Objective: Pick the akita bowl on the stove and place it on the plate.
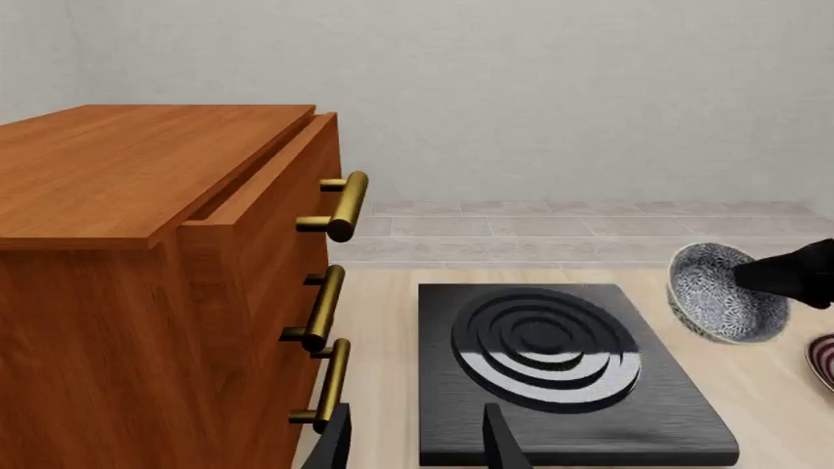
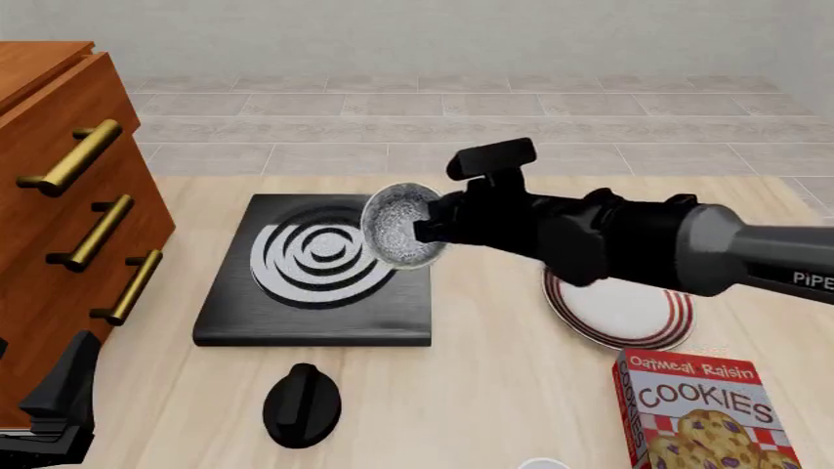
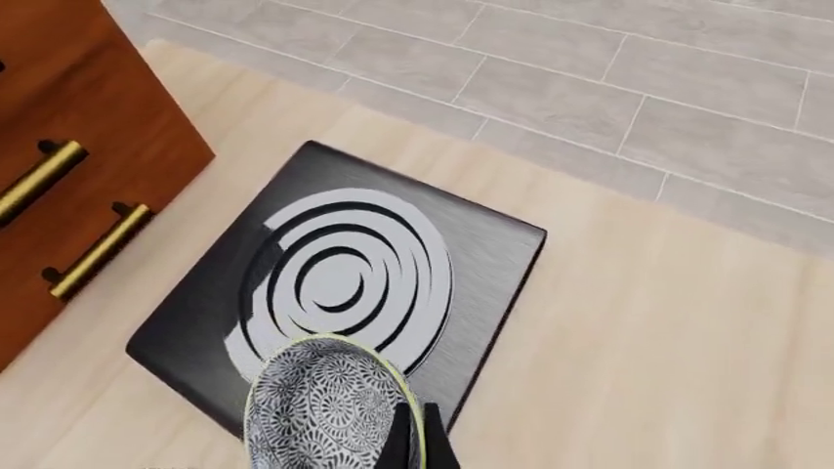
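Grey-white speckled akita bowl [image 2: 402, 226], tipped on its side, hangs above the right edge of the flat black stove [image 2: 316, 275], its rim pinched in the right gripper [image 2: 427, 231]. Right of the stove lies the red-striped white plate [image 2: 623, 315], on pale wood tabletop [image 2: 495, 391]. At the stove's left, the left gripper's [image 1: 414, 445] fingers stand apart.

Beside the reddish-brown wooden cabinet [image 2: 59, 195] with brass-gold handles [image 2: 72, 156], the black stove [image 2: 312, 313] shows concentric silver-white rings. The akita bowl [image 2: 401, 227] is grey-white speckled inside. Right of the stove, the white plate [image 2: 626, 315] carries red rim stripes, near a red cookie box [image 2: 697, 415] with white lettering.
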{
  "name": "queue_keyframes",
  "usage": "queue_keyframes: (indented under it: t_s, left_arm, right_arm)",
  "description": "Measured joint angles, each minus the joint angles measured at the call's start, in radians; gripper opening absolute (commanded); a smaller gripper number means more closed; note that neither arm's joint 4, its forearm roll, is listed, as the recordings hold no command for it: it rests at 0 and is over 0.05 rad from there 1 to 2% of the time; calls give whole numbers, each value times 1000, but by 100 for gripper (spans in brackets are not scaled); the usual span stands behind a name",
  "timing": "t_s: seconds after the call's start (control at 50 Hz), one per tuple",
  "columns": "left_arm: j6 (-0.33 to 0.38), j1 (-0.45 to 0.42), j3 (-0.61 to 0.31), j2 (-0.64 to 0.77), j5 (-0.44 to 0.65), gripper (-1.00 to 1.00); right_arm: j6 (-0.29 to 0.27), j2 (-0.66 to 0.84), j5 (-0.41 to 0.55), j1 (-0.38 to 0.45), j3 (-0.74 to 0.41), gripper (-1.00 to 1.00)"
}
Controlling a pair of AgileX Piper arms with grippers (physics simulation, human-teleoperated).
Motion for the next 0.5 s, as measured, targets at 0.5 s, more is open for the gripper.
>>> queue_keyframes:
  t_s: [0.5]
  left_arm:
    - [0, 0, 0, 0, 0, 100]
  right_arm:
    - [-30, -120, -14, -144, 147, -100]
